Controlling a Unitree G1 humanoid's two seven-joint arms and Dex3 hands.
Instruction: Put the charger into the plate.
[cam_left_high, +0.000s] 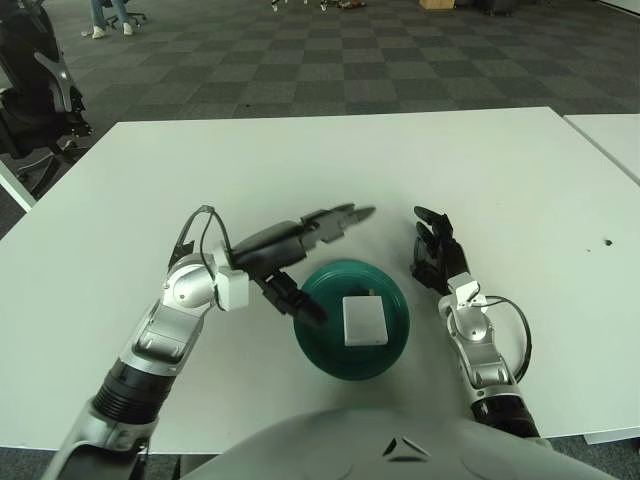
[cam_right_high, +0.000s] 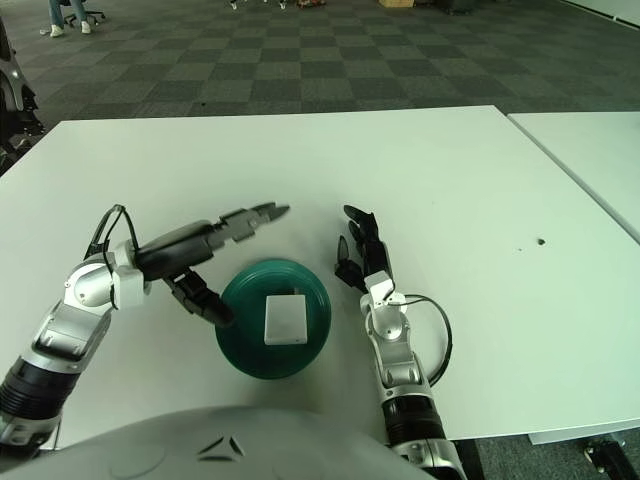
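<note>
Left hand (cam_left_high: 300, 250), fingers spread and empty, hovers left of centre beside the plate (cam_left_high: 392, 350) holding the charger (cam_left_high: 364, 319); placing looks done, only retreat remains.

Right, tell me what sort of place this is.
Probably an office or lab: a big white table stands on checkered grey carpet tiles, with an office chair at the far left and another white table alongside.

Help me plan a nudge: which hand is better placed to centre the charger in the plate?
Probably the left hand: open, beside the green plate holding the white charger. The right hand shows further right.
</note>
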